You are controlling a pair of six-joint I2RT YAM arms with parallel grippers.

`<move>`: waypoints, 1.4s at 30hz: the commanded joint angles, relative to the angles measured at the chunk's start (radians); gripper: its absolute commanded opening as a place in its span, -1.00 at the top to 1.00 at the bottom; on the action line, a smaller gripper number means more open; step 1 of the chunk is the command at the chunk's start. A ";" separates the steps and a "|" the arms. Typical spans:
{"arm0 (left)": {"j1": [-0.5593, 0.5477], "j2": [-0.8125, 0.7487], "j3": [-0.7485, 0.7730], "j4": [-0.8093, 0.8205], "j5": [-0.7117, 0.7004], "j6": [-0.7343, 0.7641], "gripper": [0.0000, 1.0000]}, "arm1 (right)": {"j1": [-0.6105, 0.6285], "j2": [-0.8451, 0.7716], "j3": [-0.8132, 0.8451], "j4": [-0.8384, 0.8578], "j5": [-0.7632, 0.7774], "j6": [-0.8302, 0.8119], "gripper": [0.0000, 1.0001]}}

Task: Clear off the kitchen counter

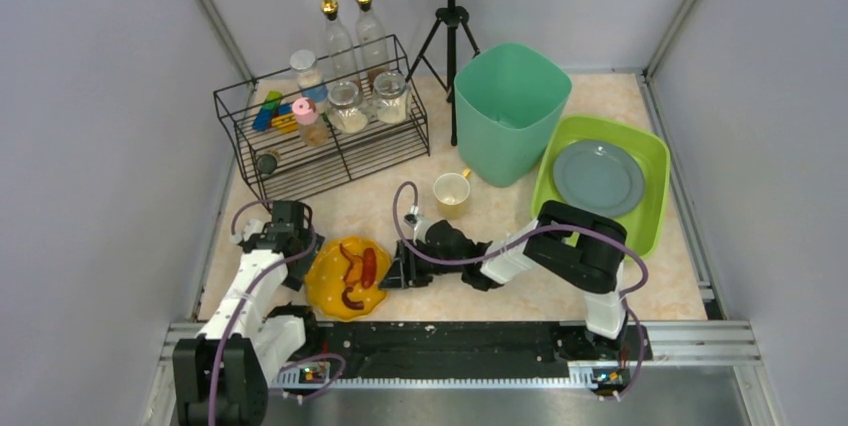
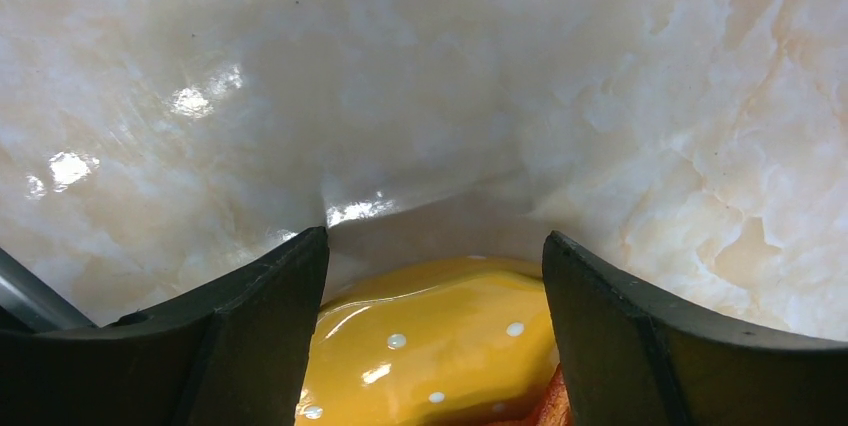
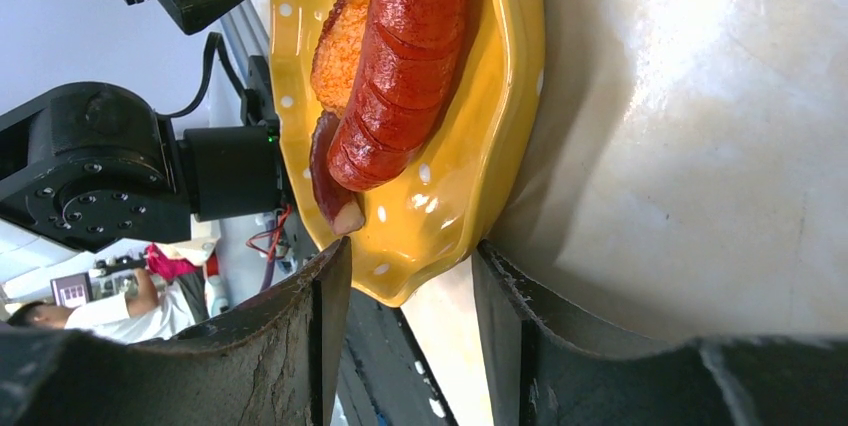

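The desk (image 1: pixel 520 291), a cream top with a faint marbled pattern, fills the space between the grey walls and the black front rail. At its far left corner stands a black wire rack (image 1: pixel 330 161) holding glass jars (image 1: pixel 346 106), with two tall bottles (image 1: pixel 345 31) at the back of it.

The left end effector (image 1: pixel 295 236) is low over the desk near the front left, just beside the left edge of the yellow plate (image 1: pixel 347 276). In the left wrist view its jaws stand open, and the white-dotted rim of the yellow plate (image 2: pixel 440 346) fills the space between the fingers (image 2: pixel 250 336). The marbled desk (image 2: pixel 600 96) spreads out close beneath and beyond them.

The yellow plate sits near the front edge, left of centre, and carries a red sausage (image 3: pixel 410 56) and other browned pieces.

The right end effector (image 1: pixel 402 271) reaches in from the right, rolled on its side, at the plate's right edge. In the right wrist view the right end effector (image 3: pixel 410 256) is part open, with the plate's wavy rim (image 3: pixel 420 246) between its fingers (image 3: pixel 300 346). The desk (image 3: pixel 700 146) lies just behind the plate there.

Toward the middle stands a yellow mug (image 1: pixel 452 191). A black tripod (image 1: pixel 450 46) stands behind it, and a green tub (image 1: pixel 510 111) stands at the far edge. At the right edge a lime-green tray (image 1: pixel 652 161) holds a grey plate (image 1: pixel 598 178).
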 commanded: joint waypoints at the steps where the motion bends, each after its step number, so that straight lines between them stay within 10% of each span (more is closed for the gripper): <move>1: -0.017 -0.020 -0.054 -0.064 0.254 0.022 -0.61 | 0.015 -0.026 -0.033 -0.026 0.101 -0.021 0.04; 42: -0.595 0.404 -0.002 0.398 0.442 -0.262 -0.46 | 0.015 -0.601 -0.404 -0.636 0.612 0.177 0.23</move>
